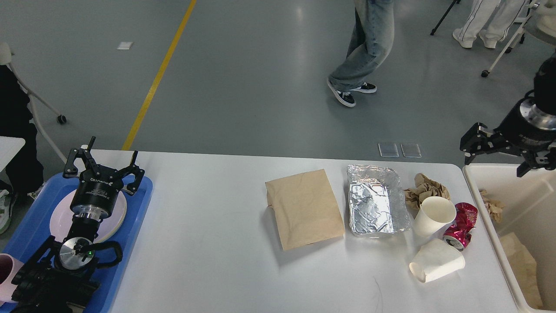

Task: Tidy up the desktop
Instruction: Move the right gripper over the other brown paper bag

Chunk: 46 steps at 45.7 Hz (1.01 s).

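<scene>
The white desktop (208, 226) carries litter on its right half: a flat brown paper bag (304, 208), a foil tray (375, 200), a crumpled brown paper (425, 189), an upright paper cup (434, 215), a second paper cup (436, 261) on its side and a crushed red can (462, 224). My left gripper (104, 163) stands open over the white plate (58, 219) in the blue tray (132, 213), holding nothing. High at the right, my right gripper (499, 156) hangs open and empty above the far left corner of the cream bin (482, 204).
Brown paper scraps (519, 261) lie inside the bin. A pink cup (6, 278) sits at the tray's near left corner. Beyond the table a person (365, 48) walks across the grey floor; chair legs (499, 52) stand at the far right.
</scene>
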Tool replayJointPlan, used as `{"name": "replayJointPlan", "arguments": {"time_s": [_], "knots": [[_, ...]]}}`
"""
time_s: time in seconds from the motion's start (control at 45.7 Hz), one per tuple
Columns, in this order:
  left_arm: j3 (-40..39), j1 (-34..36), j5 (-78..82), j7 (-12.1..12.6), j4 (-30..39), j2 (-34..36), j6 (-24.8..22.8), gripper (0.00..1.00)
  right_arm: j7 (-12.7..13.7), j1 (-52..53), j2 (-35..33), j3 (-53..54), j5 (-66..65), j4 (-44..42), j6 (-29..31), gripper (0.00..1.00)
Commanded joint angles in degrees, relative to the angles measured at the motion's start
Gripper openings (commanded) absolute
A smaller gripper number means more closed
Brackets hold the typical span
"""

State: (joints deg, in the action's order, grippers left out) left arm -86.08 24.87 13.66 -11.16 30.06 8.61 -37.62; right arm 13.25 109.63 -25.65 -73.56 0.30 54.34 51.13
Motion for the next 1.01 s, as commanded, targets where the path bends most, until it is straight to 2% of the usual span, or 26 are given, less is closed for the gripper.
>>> {"name": "replayJointPlan", "arguments": {"time_s": [0.0,0.241,0.394,0.766,0.876,0.985], "knots": [[0.04,0.00,-0.04,0.00,0.00,0.01,0.00,0.96,0.11,12.96,3.23,-1.68,0.23,10.33,3.87,1.00],[-0.05,0.00,-0.04,0.00,0.00,0.01,0.00,0.96,0.81,35.81,3.24,-1.59,0.32,31.78,3.87,1.00],[-0.05,0.00,-0.04,0.00,0.00,0.01,0.00,0.96,0.72,42.16,3.76,0.34,1.02,41.02,3.87,1.00],[-0.05,0.00,-0.04,0.00,0.00,0.01,0.00,0.96,0.11,40.76,6.84,3.15,6.03,40.59,2.39,1.00],[-0.05,0.00,-0.04,0.00,0.00,0.01,0.00,0.96,0.37,33.56,7.98,10.08,6.12,37.34,0.99,1.00],[-0.05,0.00,-0.03,0.00,0.00,-0.08,0.00,0.96,0.64,23.10,11.23,15.89,6.30,31.72,-5.33,1.00]]}}
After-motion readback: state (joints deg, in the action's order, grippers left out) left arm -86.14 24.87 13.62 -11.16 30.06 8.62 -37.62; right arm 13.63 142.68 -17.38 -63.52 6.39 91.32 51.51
